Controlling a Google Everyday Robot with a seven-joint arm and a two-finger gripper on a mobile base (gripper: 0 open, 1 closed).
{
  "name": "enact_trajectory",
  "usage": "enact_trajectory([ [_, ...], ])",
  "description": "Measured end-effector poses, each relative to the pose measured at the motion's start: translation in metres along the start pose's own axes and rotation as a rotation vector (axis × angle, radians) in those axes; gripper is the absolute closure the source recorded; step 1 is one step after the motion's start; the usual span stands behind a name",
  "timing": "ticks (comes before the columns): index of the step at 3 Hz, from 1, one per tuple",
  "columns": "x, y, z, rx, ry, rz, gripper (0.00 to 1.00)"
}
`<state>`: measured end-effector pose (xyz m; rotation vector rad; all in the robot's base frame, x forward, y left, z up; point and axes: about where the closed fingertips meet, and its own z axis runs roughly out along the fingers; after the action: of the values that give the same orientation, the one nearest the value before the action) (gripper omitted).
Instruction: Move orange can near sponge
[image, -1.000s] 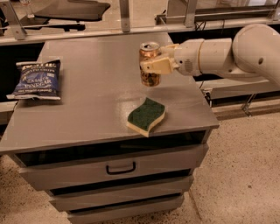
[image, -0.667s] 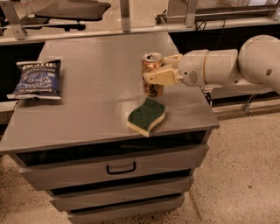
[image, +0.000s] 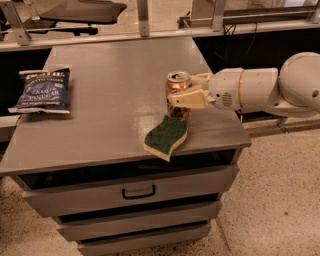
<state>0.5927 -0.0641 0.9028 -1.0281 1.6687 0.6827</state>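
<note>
1. Come down and toward the front edge over the last second: gripper (image: 181, 91) with the orange can (image: 178, 84) in it, from higher over the right side of the top to just behind the sponge (image: 166, 136).
2. Opening around the can at mid-height, the gap now wider than the can. One pale finger (image: 189, 98) crossing the can's front, the other showing behind the silver lid.
3. Upright, pull-tab end up, base down at the level of the grey cabinet top (image: 110, 75). Cannot tell whether resting on it or a touch above.
4. Set at the far end of the sponge, base right beside the green scouring face. Contact between the two not clear.
5. Lying flat near the front right edge of the top: the sponge, dark green side up, pale yellow foam showing along its near edge.
6. Reaching in level from the right: white arm (image: 260, 91), wrist over the right edge of the top.
7. Well apart, at the left edge: blue chip bag (image: 42, 91), flat, print side up.
8. Below the top: a stack of grey drawers, the uppermost drawer (image: 90, 192) with a dark handle (image: 138, 191). Speckled floor (image: 280, 200) to the right.
</note>
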Motion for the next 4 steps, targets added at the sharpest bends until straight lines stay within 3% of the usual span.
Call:
enact_trajectory([
  [2, 0.0094, -0.0008, 0.0001, -0.011, -0.011, -0.011, 0.14],
  [3, 0.0113, -0.0043, 0.0003, -0.014, -0.014, -0.021, 0.0],
  [4, 0.0115, -0.0047, 0.0001, -0.014, -0.014, -0.022, 0.0],
])
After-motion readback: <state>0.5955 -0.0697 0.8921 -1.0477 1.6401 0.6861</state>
